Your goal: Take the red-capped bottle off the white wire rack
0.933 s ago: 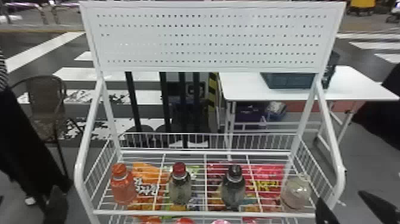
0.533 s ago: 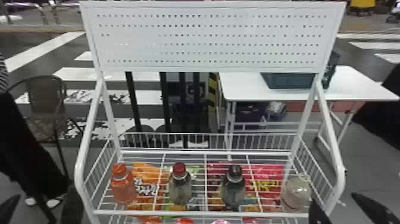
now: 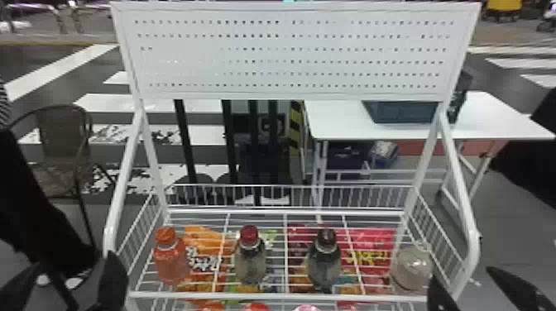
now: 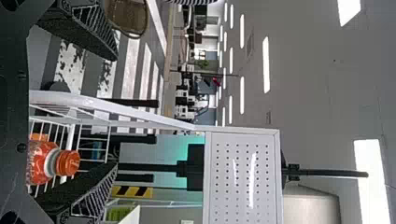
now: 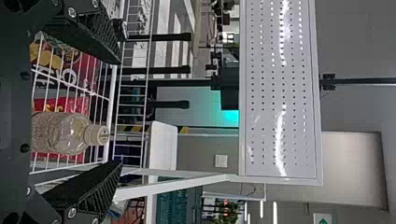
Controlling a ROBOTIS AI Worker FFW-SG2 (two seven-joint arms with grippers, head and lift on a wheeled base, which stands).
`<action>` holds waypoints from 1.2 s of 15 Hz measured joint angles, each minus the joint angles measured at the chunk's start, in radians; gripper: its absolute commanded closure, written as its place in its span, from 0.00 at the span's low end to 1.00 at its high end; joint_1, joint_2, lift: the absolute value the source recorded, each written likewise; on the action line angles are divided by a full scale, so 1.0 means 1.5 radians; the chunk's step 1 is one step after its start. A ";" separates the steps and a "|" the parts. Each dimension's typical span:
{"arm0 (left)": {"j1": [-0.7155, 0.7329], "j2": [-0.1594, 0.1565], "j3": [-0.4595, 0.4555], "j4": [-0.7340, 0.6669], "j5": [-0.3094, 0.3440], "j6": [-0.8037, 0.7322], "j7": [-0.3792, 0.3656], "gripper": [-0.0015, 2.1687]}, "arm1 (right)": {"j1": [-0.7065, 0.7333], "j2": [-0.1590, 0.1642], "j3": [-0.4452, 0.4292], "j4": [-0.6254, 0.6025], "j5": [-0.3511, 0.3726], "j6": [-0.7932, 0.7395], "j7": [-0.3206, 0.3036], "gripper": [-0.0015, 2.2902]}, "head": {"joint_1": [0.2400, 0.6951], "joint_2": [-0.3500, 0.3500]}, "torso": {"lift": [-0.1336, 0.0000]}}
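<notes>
Red-capped bottle [image 3: 250, 258]: not yet taken. With left gripper [image 4: 115, 113] and right gripper [image 5: 120, 112] wide and apparently empty, stands upright on white wire rack [image 3: 256, 212] between orange-capped bottle [image 3: 171, 262] and dark-capped bottle [image 3: 325, 264]. Leaves 3 steps: grasp, lift, removal.

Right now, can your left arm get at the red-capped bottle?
Likely from above: nothing covers the red-capped bottle. From the side, the orange-capped bottle stands between it and the open left gripper.
</notes>
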 measured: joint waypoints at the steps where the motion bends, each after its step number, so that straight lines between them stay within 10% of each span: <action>1: 0.000 0.001 -0.014 0.002 -0.004 0.002 0.001 0.04 | -0.001 0.000 0.000 0.000 0.000 0.000 0.000 0.06 | 0.57 0.50 | 1.00; 11: -0.183 0.003 -0.297 0.236 -0.036 -0.003 0.104 0.04 | -0.012 0.000 0.013 -0.001 0.013 0.008 0.001 0.06 | 0.57 0.50 | 1.00; 18: -0.307 -0.026 -0.346 0.392 -0.043 0.021 0.137 0.03 | -0.014 0.000 0.014 0.007 0.015 0.008 0.001 0.06 | 0.57 0.50 | 1.00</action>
